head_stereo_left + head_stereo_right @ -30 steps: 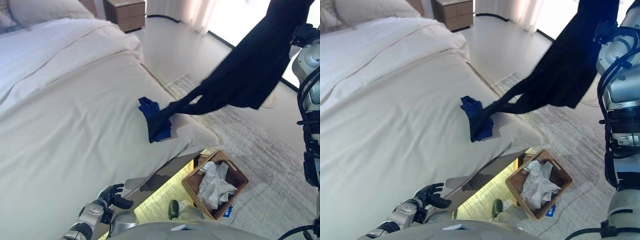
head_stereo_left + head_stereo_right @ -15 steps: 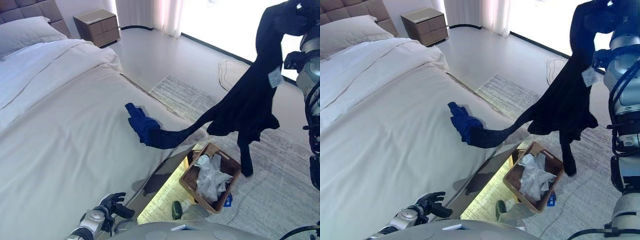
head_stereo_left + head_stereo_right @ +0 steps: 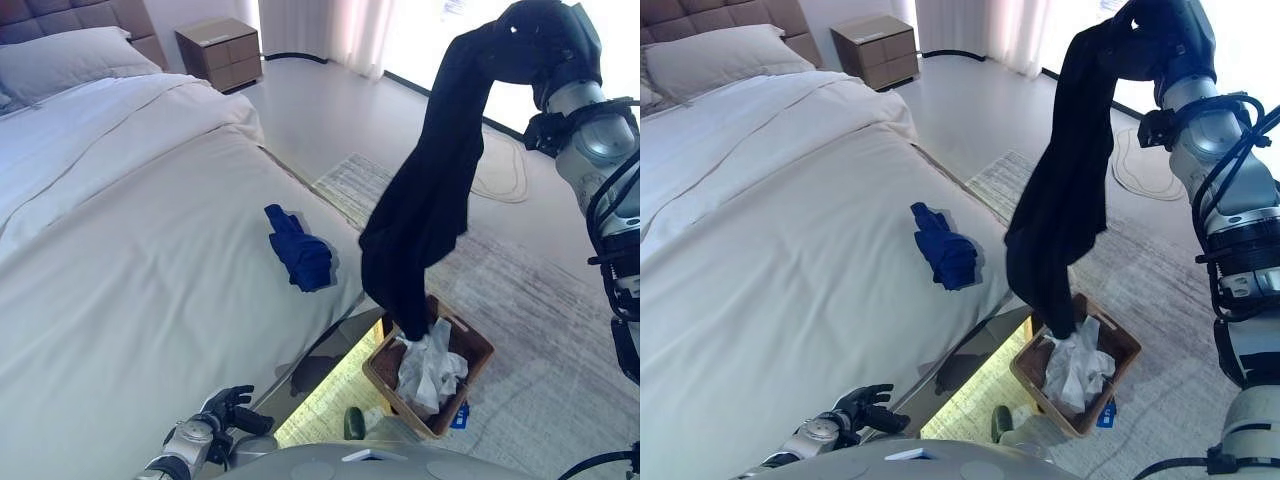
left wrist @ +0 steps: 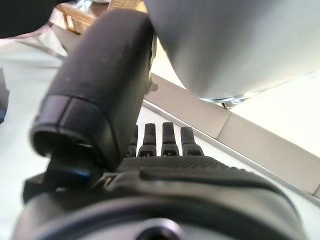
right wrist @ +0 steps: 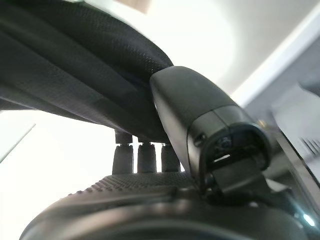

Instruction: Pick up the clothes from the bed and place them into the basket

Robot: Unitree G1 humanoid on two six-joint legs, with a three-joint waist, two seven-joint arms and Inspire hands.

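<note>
Here a black garment (image 3: 425, 200) is pinched between thumb and fingers of the raised right hand (image 3: 1155, 35), and its lower end hangs just above the basket (image 3: 478, 350) on the floor by the bed's (image 3: 120, 280) corner. The carrying step is judged nearly done; lowering and release are called for next. A blue garment (image 3: 300, 250) is left near the bed's edge. The left hand (image 3: 225, 410), fingers relaxed, is kept low, empty.

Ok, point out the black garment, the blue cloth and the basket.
black garment (image 3: 425, 200), left eye view, middle of the hanging part
blue cloth (image 3: 300, 250), left eye view, its middle
basket (image 3: 476, 347), left eye view, far rim
</note>
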